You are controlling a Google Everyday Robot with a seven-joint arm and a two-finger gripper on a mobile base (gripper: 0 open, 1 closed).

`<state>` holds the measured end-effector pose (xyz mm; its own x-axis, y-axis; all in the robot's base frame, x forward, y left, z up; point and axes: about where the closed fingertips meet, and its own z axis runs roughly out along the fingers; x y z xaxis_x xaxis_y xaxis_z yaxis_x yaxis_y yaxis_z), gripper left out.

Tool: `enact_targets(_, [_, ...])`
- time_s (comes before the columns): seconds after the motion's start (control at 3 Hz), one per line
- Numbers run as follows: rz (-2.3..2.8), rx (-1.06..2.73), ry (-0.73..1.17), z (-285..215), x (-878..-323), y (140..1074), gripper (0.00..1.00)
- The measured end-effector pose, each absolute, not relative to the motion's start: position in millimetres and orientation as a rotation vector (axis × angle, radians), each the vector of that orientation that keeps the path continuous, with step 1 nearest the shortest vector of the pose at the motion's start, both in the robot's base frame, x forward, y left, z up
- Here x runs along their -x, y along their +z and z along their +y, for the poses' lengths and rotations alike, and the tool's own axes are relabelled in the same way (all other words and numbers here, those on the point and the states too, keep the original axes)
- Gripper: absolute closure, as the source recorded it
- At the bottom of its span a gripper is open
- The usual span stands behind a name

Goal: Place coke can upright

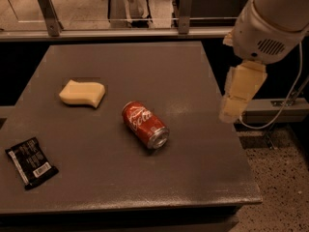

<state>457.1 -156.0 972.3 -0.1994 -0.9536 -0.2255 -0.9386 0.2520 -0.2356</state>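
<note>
The coke can lies on its side near the middle of the grey table, its silver end turned toward the front right. My gripper hangs at the table's right edge, well to the right of the can and above the table surface, holding nothing. The arm reaches in from the upper right corner.
A yellow sponge lies left of the can. A black snack packet lies at the front left. A metal railing runs behind the table. Speckled floor shows to the right of the table.
</note>
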Motion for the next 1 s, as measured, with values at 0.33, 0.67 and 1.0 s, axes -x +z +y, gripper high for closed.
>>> enact_targets(0.33, [2.215,1.745,-0.019,-99.7,-471.1,961.2,0.0])
enact_targets(0.67, [2.308,1.737,-0.028,-55.7,-484.6,945.8,0.0])
enact_targets(1.0, [2.432,1.667,-0.105,-32.4,-487.6,937.2,0.0])
